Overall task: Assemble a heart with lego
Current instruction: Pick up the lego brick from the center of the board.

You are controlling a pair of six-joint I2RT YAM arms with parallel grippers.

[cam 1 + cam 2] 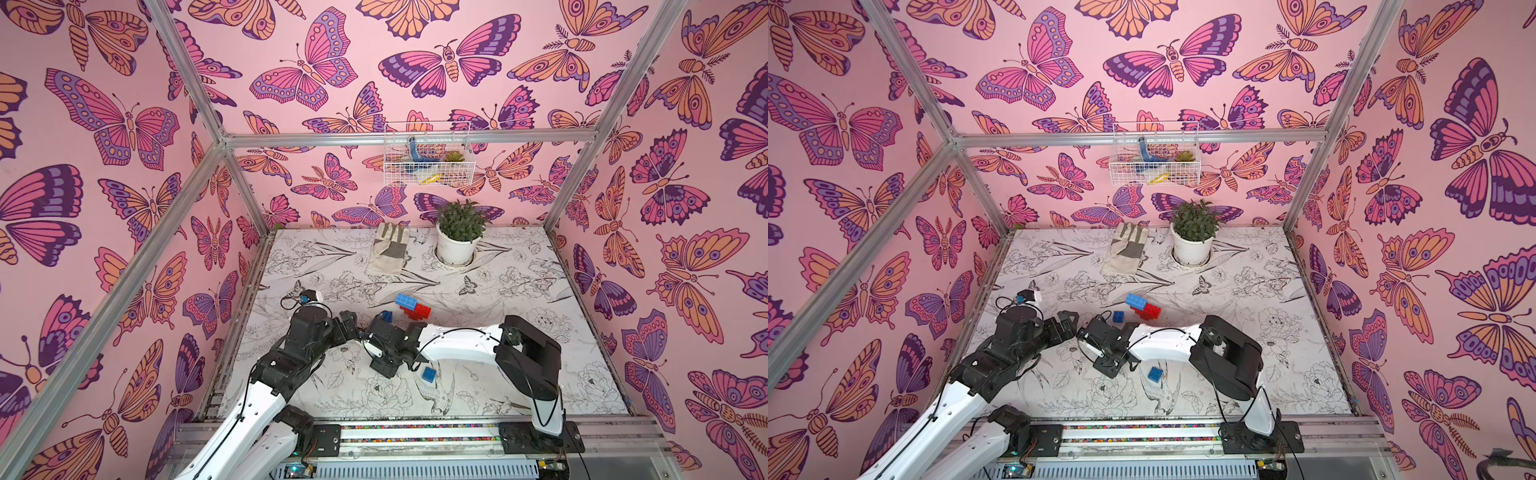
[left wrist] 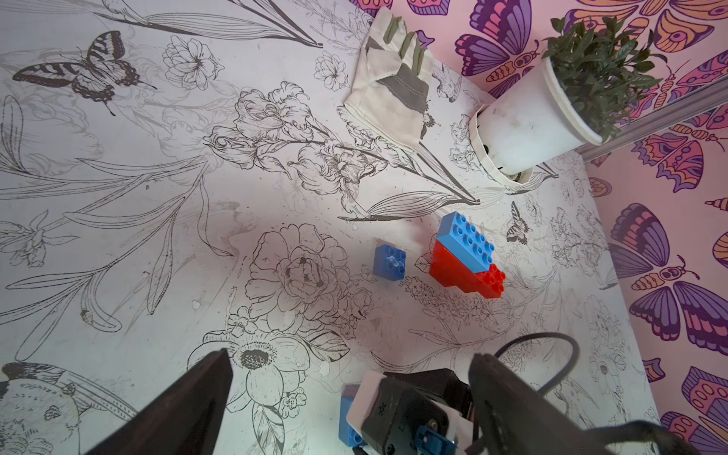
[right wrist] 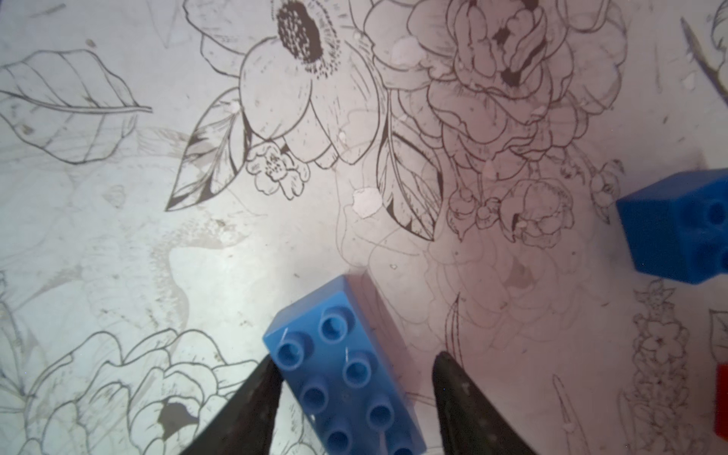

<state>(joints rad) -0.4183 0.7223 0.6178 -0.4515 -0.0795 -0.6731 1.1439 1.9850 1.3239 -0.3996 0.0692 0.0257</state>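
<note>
currently on the surface, listed left to right.

item: left gripper (image 2: 350,356). jaws spread fully and holding nothing. it hangs above the flowered surface (image 1: 519,291) just beside the right wrist, probably parked there to steady or receive a piece while staying out of the pick.

item: right gripper (image 3: 356,360). jaws set astride the long blue brick (image 3: 346,378), across its short width. one finger (image 3: 252,405) touches a corner and the other stands off with a gap, so the brick is not clamped yet. it lies studs up and skewed to the jaws, so it may twist as they close. in both top views it is hidden under the wrist.

item: small blue square brick (image 1: 386,316). studs up and loose on the surface, between the right gripper and the heart, apart from both.

item: glove (image 1: 390,249). flat at the far edge; no part of the job.

item: heart (image 1: 412,306). mid-surface and unfinished by my reckoning, with blue bricks seated on stepped red ones and blue pieces lacking. it sits clear of both arms, within reach for the next piece.

item: loose blue brick (image 1: 429,373). near the front edge, beside the right forearm, awaiting its turn.

item: potted plant (image 1: 459,232). far edge, beside the glove; clutter only.
</note>
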